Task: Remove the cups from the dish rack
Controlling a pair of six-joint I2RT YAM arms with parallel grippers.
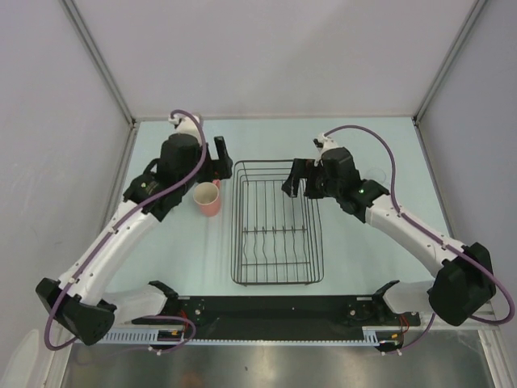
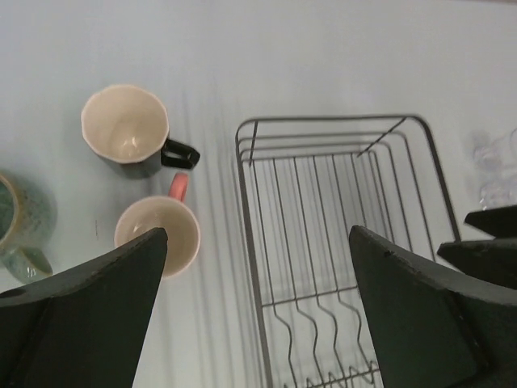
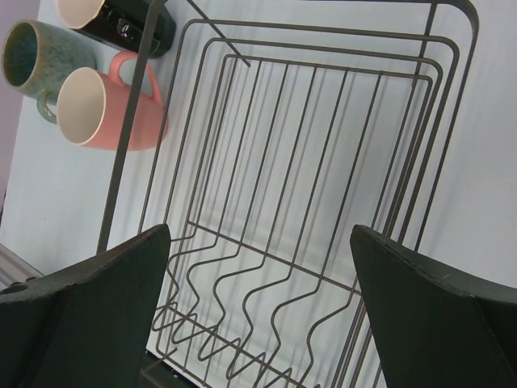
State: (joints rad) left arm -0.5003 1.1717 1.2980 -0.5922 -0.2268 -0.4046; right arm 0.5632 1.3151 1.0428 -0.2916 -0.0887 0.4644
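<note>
left gripper (image 2: 257, 242) and right gripper (image 3: 258, 233) both hang open, holding nothing. pink mug (image 1: 208, 198), black cup (image 2: 129, 129) and green cup (image 2: 20, 222) stand upright on the desk (image 1: 363, 259), left of the dish rack (image 1: 277, 225).

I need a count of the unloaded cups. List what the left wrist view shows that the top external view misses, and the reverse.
Left wrist only: the black cup and the green cup. Top external only: the whole left arm and right arm. Both: the pink mug, the empty dish rack and faint clear glassware right of it.
</note>
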